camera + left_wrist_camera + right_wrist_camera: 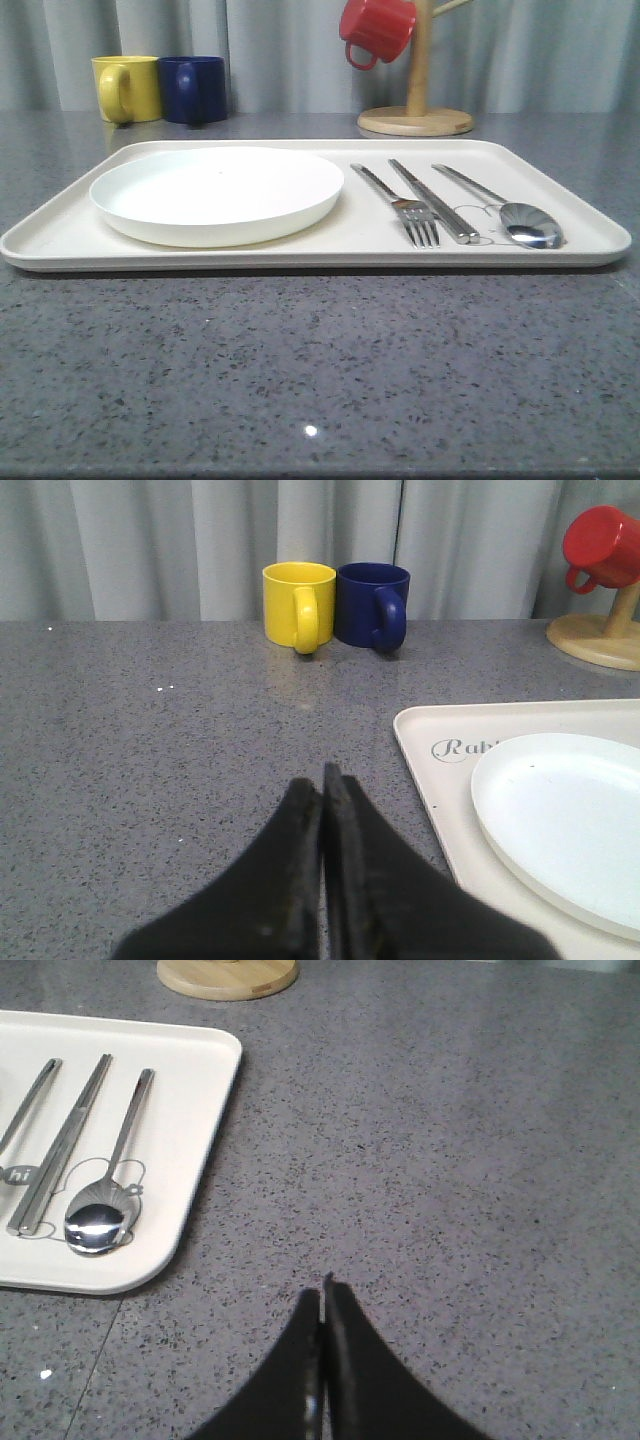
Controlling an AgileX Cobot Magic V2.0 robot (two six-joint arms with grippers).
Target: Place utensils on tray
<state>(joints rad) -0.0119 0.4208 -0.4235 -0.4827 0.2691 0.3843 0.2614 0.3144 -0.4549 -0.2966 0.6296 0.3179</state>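
- The cream tray (330, 245) lies across the grey speckled table (320, 370), and all three utensils rest flat on its right half.
- The fork (400, 207), the chopsticks (434, 202) and the spoon (510, 212) lie side by side in that order from left to right, near one another, handles pointing toward 11 o'clock in the front view.
- A round white plate (217, 192) sits on the tray's left half, at 9 o'clock from the fork.
- The left gripper (322, 780) hovers over bare table beside the tray's left edge, its black fingers pressed together on nothing.
- The right gripper (323, 1288) hangs over the table off the tray's right edge, fingers likewise closed and empty.
- Beyond the tray stand a yellow mug (127, 88) touching a blue mug (194, 89), and a wooden mug stand (417, 105) carrying a red mug (376, 30).
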